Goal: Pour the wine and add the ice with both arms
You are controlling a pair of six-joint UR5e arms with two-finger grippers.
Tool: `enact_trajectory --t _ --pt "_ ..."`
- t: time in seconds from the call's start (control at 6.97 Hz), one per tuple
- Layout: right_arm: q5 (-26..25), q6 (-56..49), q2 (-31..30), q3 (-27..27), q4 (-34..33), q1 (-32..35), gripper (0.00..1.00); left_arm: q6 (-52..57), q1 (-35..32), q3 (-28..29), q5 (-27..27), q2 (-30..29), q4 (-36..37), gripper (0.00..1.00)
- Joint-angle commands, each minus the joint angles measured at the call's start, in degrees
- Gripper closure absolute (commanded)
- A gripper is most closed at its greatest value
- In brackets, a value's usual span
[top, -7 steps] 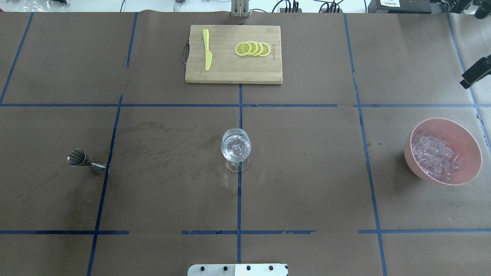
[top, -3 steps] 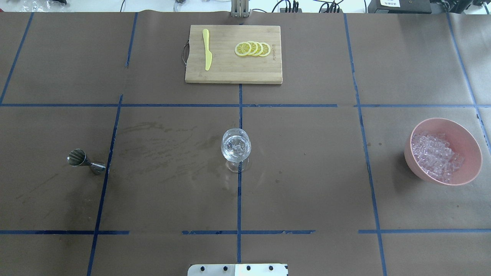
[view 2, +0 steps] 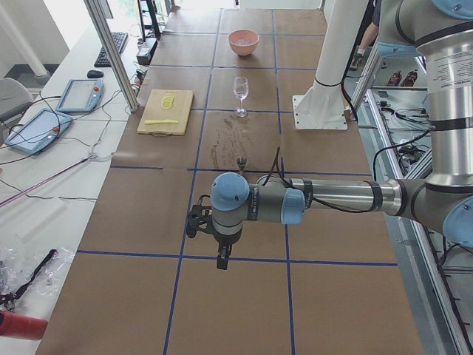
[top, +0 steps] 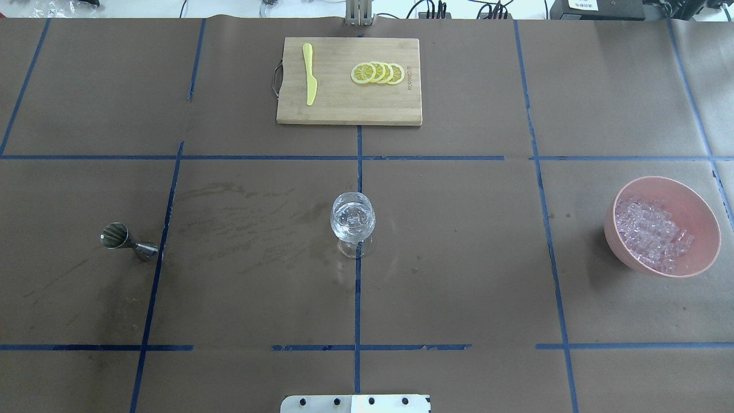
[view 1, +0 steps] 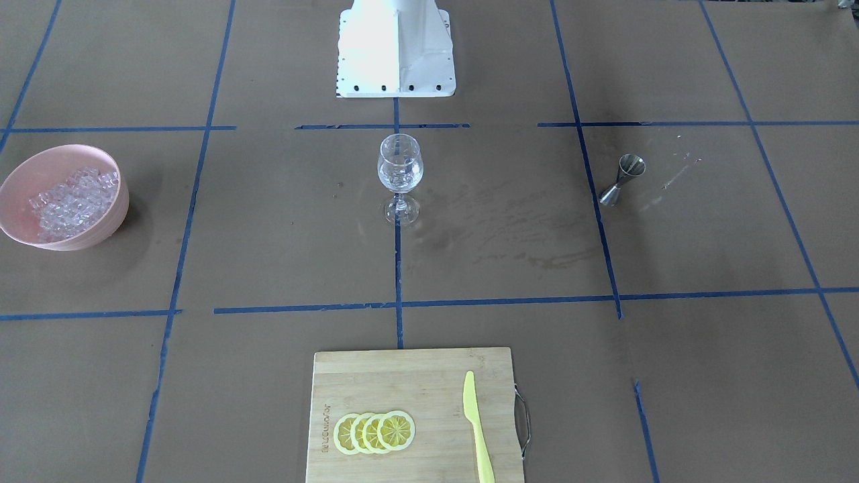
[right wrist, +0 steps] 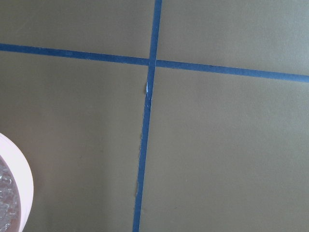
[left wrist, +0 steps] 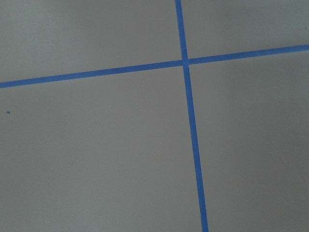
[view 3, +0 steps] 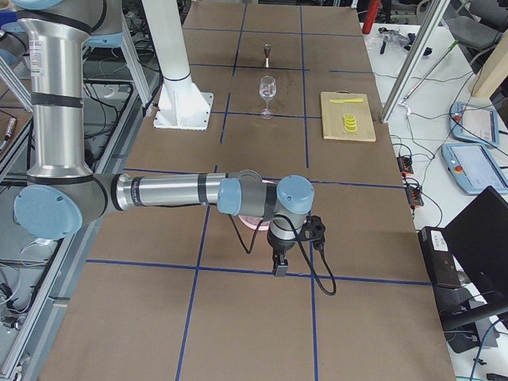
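A clear stemmed wine glass point(top: 353, 221) point(view 1: 400, 164) stands at the table's middle with ice cubes inside; I make out no dark wine in it. More ice point(top: 651, 232) point(view 1: 70, 201) fills a pink bowl point(top: 702, 209) point(view 1: 60, 153) on the robot's right. A steel jigger point(top: 123, 241) point(view 1: 624, 178) stands on the robot's left. Both arms are outside the overhead and front views. The left gripper point(view 2: 221, 263) hangs beyond the jigger at the table's left end. The right gripper point(view 3: 279, 271) hangs just past the bowl. Whether either is open or shut, I cannot tell.
A wooden cutting board point(top: 348, 109) at the far middle carries lemon slices point(top: 377, 73) and a yellow knife point(top: 309, 74). The white base block point(view 1: 396, 50) sits at the robot's edge. The bowl's rim point(right wrist: 24, 179) shows in the right wrist view's lower left corner.
A black part of the right arm at the overhead view's right edge one second ago has left that view. Glass, bowl and jigger have not moved.
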Motion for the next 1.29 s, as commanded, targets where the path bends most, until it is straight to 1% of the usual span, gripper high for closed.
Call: enact_trajectory --t 0.0,1.15 --pt "0.28 1.11 -0.88 0.53 1.18 0.38 0.0 0.03 0.0 -0.07 -0.08 0.08 -0.01 0.0" --pt "1.6 1.56 -0.27 0.45 1.19 0.38 0.0 0.03 0.09 -0.33 -0.08 0.0 -0.62 0.0"
